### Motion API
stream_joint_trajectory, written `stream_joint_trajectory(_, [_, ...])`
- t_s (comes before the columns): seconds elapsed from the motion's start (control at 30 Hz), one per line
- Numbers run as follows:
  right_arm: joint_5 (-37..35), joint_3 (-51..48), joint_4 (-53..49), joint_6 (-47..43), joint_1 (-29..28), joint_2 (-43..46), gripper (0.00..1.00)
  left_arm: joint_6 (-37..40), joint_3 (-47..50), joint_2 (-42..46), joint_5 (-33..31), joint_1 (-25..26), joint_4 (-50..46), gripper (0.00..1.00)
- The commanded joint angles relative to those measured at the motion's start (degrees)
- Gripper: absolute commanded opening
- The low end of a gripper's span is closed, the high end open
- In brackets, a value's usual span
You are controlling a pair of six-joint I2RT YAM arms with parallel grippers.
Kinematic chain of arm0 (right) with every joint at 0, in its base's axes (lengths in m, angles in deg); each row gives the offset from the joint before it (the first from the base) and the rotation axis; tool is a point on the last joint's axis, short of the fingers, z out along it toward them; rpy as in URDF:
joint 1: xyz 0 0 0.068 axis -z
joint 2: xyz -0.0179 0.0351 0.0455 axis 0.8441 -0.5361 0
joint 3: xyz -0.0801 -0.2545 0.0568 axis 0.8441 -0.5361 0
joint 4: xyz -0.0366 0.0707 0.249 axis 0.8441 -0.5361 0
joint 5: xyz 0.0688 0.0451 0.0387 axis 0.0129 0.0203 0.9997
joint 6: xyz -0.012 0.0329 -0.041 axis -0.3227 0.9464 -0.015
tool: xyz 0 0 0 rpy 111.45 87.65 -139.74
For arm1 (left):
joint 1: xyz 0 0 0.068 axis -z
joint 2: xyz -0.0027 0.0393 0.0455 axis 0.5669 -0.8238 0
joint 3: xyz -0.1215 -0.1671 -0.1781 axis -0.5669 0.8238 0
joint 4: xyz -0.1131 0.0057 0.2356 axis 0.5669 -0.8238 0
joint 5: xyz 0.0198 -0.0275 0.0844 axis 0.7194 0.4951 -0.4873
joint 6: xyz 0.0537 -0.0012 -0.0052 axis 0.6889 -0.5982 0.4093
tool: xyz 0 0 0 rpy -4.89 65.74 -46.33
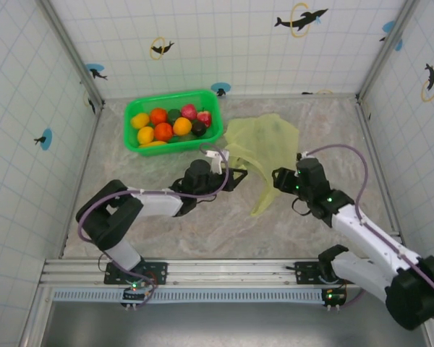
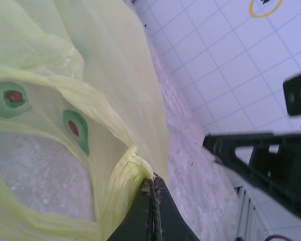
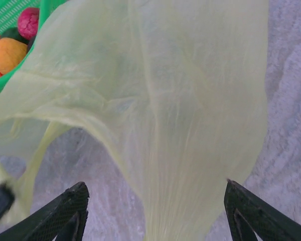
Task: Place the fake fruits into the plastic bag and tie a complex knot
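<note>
The plastic bag [image 1: 264, 144] lies crumpled on the surface [image 1: 202, 217], just right of the green tray [image 1: 134, 141] holding the fake fruits [image 1: 170, 124]. The left tool [image 2: 153, 183] is clamped on the bag's bunched edge. The right tool [image 1: 281, 181] stands wide open just beside its near end.

Fake fruits [image 1: 170, 124] lie in the tray [image 1: 128, 126] (plastic bag [image 1: 264, 141] rightward).

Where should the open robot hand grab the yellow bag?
Probably the narrow lower part of the plastic bag, where its folds gather into a strip between the right gripper's open fingers. Come straight in from the bag's right side, opposite the left gripper, which is shut on another bunched edge; thin gathered plastic should pinch more securely than the flat sheet.
</note>
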Motion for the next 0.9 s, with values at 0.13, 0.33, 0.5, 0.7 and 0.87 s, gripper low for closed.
stream_joint_trajectory(0.13, [1.51, -10.60, 1.42, 20.00, -7.20, 8.76, 0.68, -5.40, -1.11, -2.69, 1.23, 0.23, 7.14, 0.00])
stream_joint_trajectory(0.33, [-6.47, -17.40, 11.95, 30.82, -15.13, 7.64, 0.68, -6.12, 0.31, -2.02, 0.91, 0.22, 7.90, 0.00])
stream_joint_trajectory(0.5, [-6.74, -17.32, 23.26, 30.80, -16.22, -0.45, 0.69, -6.17, 1.05, -1.33, 0.90, 0.23, 8.01, 0.00])
stream_joint_trajectory(0.7, [-10.01, -16.61, 26.63, 31.29, -16.35, -7.60, 0.43, -4.53, 2.11, -0.09, 0.82, 0.18, 7.15, 0.00])
stream_joint_trajectory(0.87, [-10.25, -19.77, 30.68, 30.13, -14.44, -6.40, 0.08, 1.92, 3.30, 2.27, 1.00, 0.23, 2.74, 0.00])
